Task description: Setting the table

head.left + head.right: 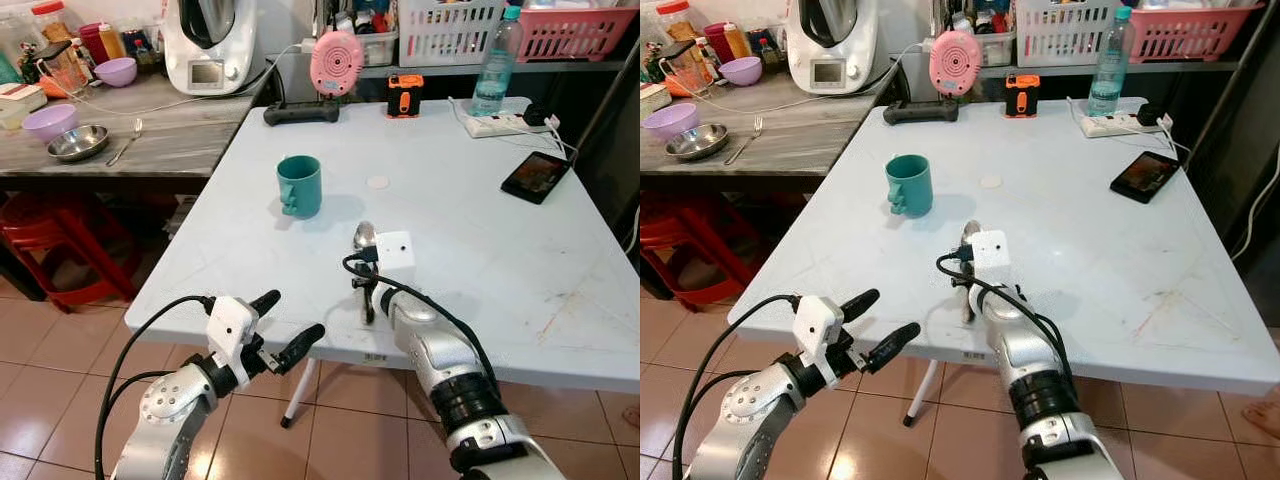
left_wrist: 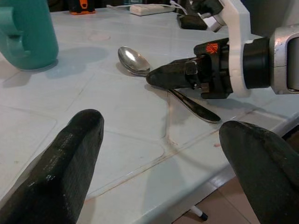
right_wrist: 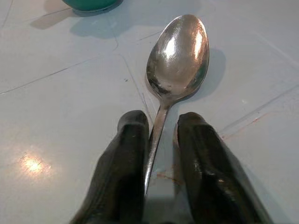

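- A white table (image 1: 480,270) is standing on a tiled floor (image 1: 40,370), with a grey counter (image 1: 170,140) lying beyond its far left corner.
- The left gripper (image 1: 283,327) is hovering off the table's near edge, fingers spread.
- The right gripper (image 3: 158,140) is lying at the near edge, fingers nearly closed along the spoon (image 3: 176,60) handle between them.
- A teal mug (image 1: 299,186) is standing just beyond the spoon's bowl.

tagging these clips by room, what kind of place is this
Likely a home kitchen or dining corner: a white folding table with a teal mug and spoon, and a side counter with bowls and a kitchen machine.
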Controlling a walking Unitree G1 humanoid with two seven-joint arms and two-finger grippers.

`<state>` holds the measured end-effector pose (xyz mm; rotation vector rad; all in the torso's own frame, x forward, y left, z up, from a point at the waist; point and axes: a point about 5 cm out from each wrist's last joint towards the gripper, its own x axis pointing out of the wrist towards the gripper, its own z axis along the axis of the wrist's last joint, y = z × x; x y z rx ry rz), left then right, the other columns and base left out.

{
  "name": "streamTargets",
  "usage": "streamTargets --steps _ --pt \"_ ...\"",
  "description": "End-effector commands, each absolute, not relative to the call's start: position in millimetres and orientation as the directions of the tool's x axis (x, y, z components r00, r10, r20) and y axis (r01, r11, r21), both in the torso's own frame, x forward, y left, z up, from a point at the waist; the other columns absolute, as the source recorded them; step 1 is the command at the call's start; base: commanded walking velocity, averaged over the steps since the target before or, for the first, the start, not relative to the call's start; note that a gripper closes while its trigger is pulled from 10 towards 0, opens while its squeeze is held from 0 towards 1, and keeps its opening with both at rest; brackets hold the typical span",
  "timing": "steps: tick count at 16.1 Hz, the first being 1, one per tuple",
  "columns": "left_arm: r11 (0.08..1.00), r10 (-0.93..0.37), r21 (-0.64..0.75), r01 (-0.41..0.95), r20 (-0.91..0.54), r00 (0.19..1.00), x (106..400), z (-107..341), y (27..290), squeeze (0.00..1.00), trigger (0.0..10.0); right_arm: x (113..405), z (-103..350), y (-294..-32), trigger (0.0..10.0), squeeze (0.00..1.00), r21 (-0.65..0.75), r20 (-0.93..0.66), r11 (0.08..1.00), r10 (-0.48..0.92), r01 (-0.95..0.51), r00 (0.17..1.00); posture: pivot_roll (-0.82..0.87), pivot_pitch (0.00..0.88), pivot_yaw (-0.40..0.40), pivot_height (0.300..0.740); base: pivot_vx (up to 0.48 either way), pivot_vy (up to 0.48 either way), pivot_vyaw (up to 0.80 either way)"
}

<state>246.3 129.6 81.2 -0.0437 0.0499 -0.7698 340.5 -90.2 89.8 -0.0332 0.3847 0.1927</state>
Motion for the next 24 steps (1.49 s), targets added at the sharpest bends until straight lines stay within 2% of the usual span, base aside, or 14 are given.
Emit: streamTargets --steps 1,8,12,13,14,16,17,18,19,24 --pt "0.709 -0.705 -0.040 0.704 -0.029 0.709 245.8 85.1 131.7 0.00 10.0 328.1 64.5 -104.1 0.0 0.00 -0.008 -0.482 0.991 0.115 -0.136 0.868 -0.06 0.031 0.119 0.740 0.000 0.000 0.00" --pt "0.700 -0.714 -0.038 0.713 -0.033 0.700 245.4 85.0 129.6 0.00 10.0 314.0 53.9 -123.0 0.0 0.00 -0.002 -0.507 0.999 0.042 -0.050 0.861 -0.06 0.035 0.129 0.740 0.000 0.000 0.00" --pt "0.694 -0.720 -0.031 0.719 -0.039 0.693 246.3 84.1 128.1 0.00 10.0 316.1 61.9 -126.2 0.0 0.00 0.002 -0.460 1.000 0.016 -0.016 0.888 -0.06 0.035 0.131 0.740 0.000 0.000 0.00" --pt "0.695 -0.719 -0.030 0.719 -0.038 0.694 247.1 84.1 127.8 0.00 10.0 318.4 66.4 -125.9 4.4 0.00 -0.020 -0.435 0.999 0.013 -0.024 0.900 -0.06 0.034 0.133 0.740 0.000 0.000 0.00" --pt "0.695 -0.719 -0.029 0.718 -0.038 0.694 247.5 84.2 127.6 0.00 10.0 320.3 70.2 -125.2 10.0 0.00 -0.019 -0.417 1.000 0.012 -0.021 0.909 -0.06 0.034 0.133 0.740 0.000 0.000 0.00" --pt "0.697 -0.717 -0.028 0.716 -0.036 0.696 247.7 84.3 127.4 0.00 10.0 324.8 83.7 -121.3 10.0 0.00 -0.072 -0.310 0.995 0.044 -0.070 0.950 -0.06 0.034 0.133 0.740 0.000 0.000 0.00" --pt "0.698 -0.716 -0.027 0.715 -0.036 0.697 247.8 84.3 127.1 0.00 10.0 325.4 87.4 -118.6 10.0 0.00 -0.035 -0.301 0.995 0.076 -0.091 0.951 -0.06 0.034 0.133 0.740 0.000 0.000 0.00" --pt "0.699 -0.715 -0.027 0.715 -0.036 0.698 248.3 84.2 126.8 0.00 10.0 326.1 91.7 -117.7 10.0 0.18 -0.039 -0.275 0.994 0.085 -0.100 0.958 -0.06 0.032 0.130 0.740 0.000 0.000 0.00" --pt "0.698 -0.716 -0.028 0.715 -0.035 0.697 248.5 84.6 126.4 0.00 10.0 326.3 91.8 -119.7 10.0 1.00 -0.011 -0.285 0.997 0.065 -0.071 0.956 -0.07 0.031 0.128 0.740 0.000 0.000 0.00" --pt "0.694 -0.720 -0.026 0.719 -0.034 0.693 248.2 86.2 125.1 0.00 10.0 327.4 98.5 -123.6 10.0 1.00 0.015 -0.261 0.999 0.050 -0.048 0.964 -0.07 0.035 0.130 0.740 0.000 0.000 0.00"
